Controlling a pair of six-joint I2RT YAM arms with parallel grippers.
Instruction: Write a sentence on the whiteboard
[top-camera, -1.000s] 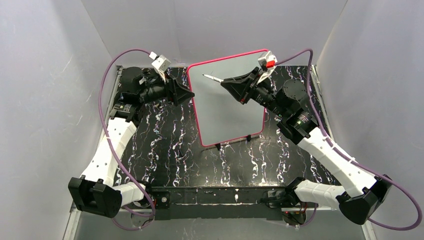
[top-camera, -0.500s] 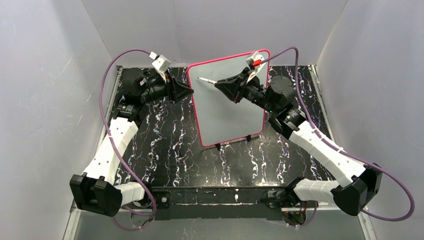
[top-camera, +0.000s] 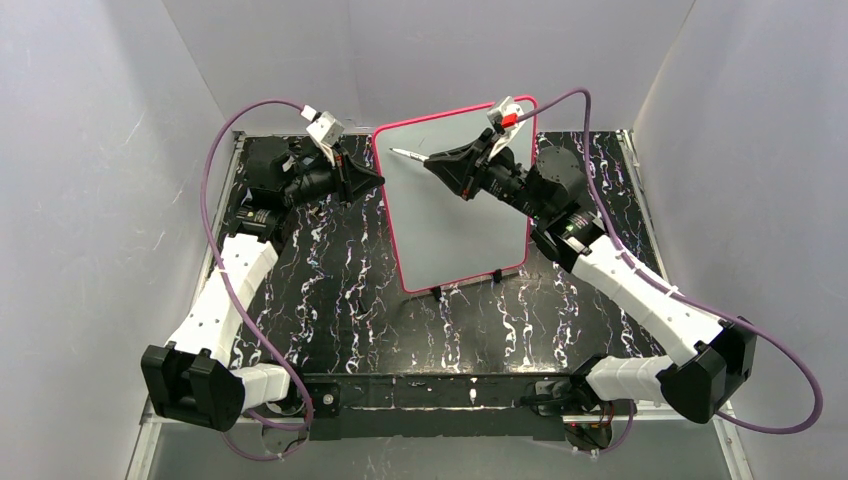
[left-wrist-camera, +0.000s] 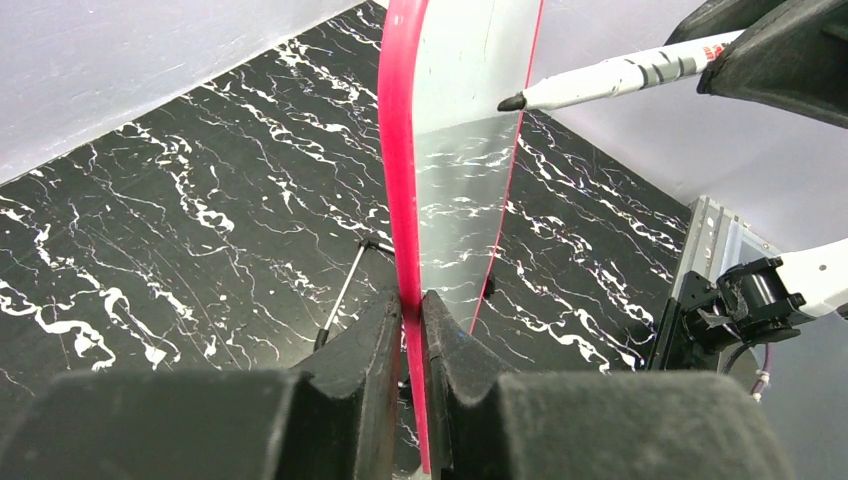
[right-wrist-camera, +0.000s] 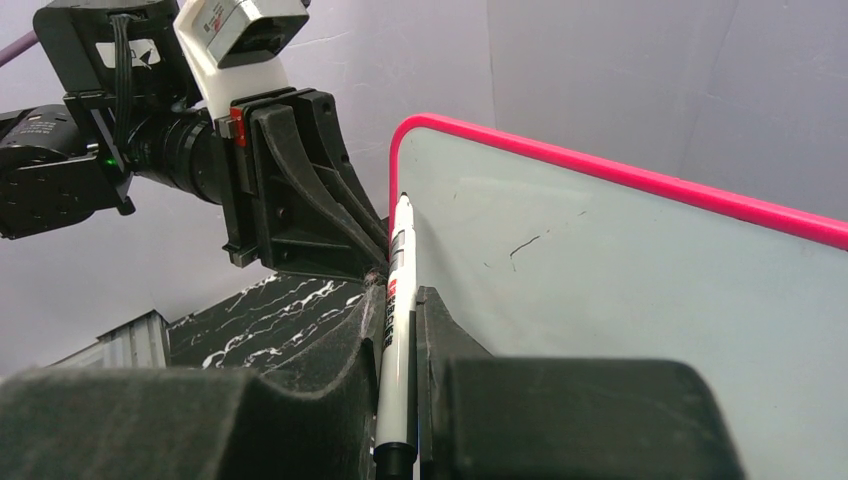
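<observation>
The whiteboard stands upright on the counter, long axis vertical. The left fingers pinch its left frame edge. The right fingers grip a marker, which points toward the top-left corner. Its tip is perhaps just off the surface, with free board below it.

Left hand pinches whiteboard edge; marker tip nearby.
</observation>
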